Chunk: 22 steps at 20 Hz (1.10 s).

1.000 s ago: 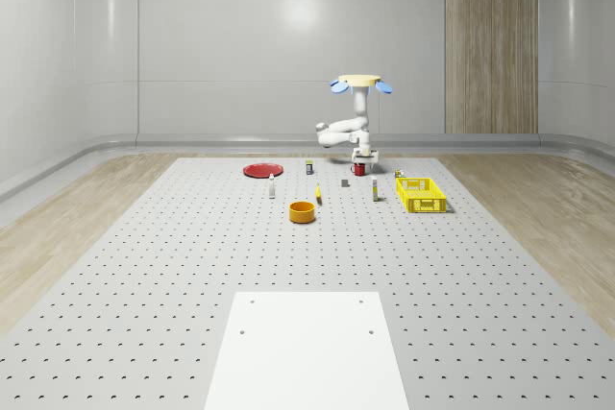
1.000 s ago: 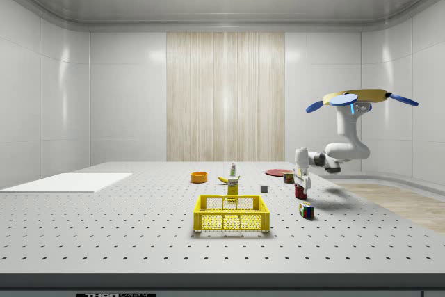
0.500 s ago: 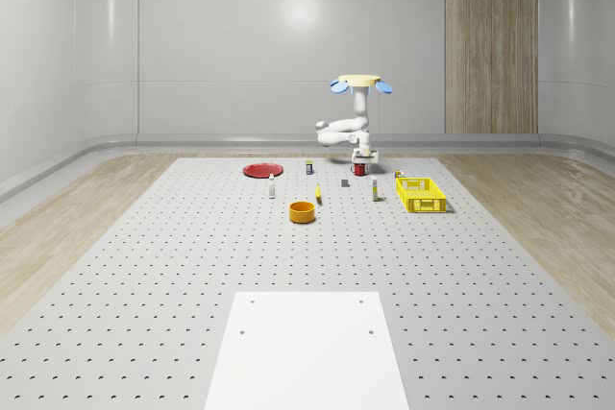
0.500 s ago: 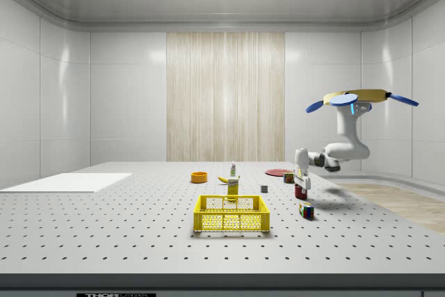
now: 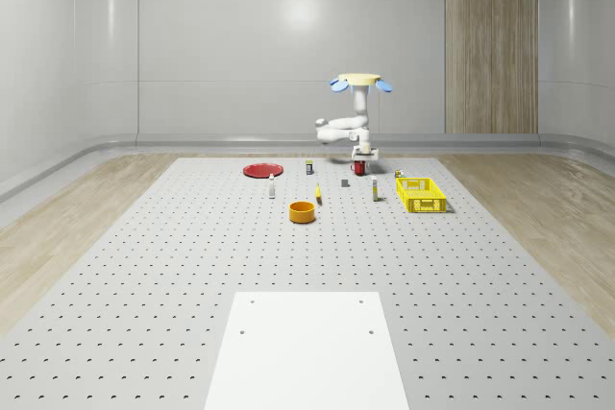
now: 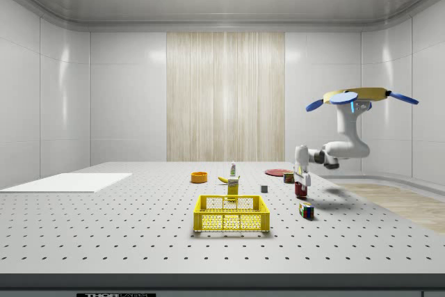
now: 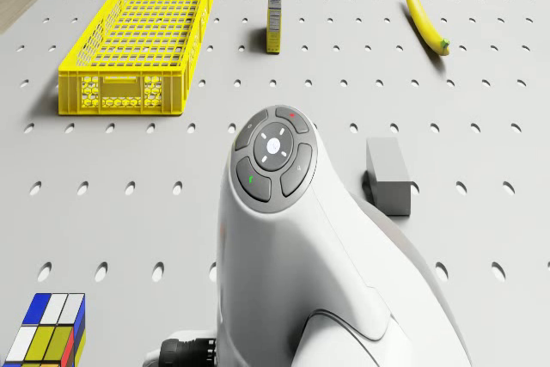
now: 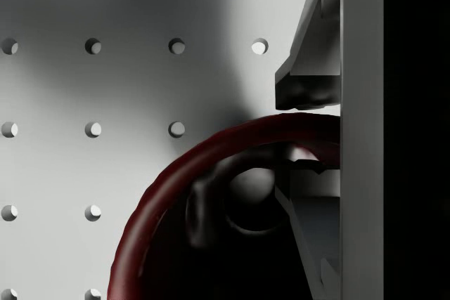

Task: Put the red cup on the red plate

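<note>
Whole-scene view: my drone body point(image 5: 360, 82) hovers over the far end of the worktop point(image 5: 192, 266), upper centre of the frame. My claw point(image 5: 361, 157) hangs at the red cup point(image 5: 359, 168). Red plate point(image 5: 261, 170) lies well apart toward the frame's left. Orange bowl point(image 5: 303, 211) sits lower centre; yellow crate point(image 5: 421, 194) to the right.

Side view: drone at right of frame, claw point(image 6: 300, 180) down over the red cup point(image 6: 300, 190). Colour cube point(image 6: 305, 209) lies just below it in the frame.

Drone view: my arm point(image 7: 309, 255) fills the lower centre; grey block point(image 7: 387, 175) beside it, banana point(image 7: 425, 16) at upper right.

Wrist view: my fingers point(image 8: 309, 82) straddle the cup's rim point(image 8: 211, 152), one outside, one inside, still open around it.
</note>
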Available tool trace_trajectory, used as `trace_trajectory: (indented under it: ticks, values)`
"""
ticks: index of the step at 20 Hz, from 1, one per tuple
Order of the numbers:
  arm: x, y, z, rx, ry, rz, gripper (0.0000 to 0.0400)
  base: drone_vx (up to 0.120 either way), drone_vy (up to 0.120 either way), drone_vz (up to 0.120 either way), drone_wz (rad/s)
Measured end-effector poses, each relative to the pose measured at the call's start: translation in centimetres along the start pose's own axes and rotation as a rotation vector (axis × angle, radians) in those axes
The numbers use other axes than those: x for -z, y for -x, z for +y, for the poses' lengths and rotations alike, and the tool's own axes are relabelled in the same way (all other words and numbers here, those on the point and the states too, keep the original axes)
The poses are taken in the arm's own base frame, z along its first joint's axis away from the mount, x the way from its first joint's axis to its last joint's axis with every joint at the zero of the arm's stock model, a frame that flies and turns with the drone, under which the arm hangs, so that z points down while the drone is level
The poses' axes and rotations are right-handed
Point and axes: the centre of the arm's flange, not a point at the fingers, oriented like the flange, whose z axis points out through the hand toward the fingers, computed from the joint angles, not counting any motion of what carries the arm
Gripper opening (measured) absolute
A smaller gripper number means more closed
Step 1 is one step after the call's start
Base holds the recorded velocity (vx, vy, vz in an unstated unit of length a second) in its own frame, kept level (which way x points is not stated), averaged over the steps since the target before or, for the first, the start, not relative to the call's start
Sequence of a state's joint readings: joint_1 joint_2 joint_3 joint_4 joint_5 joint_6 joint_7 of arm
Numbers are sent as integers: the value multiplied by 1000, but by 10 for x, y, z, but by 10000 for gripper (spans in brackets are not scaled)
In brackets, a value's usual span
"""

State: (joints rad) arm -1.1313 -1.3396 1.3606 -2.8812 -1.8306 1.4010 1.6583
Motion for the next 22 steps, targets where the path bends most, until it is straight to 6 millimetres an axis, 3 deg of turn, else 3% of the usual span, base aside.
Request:
trace_trajectory:
  ticks: [14,16,22]
  values:
    - [14,0,0,0,0,0,100,0,-120,120,0]
    - [14,0,0,0,0,0,100,0,-120,0,0]
    - [14,0,0,0,0,0,100,-113,-120,0,0]
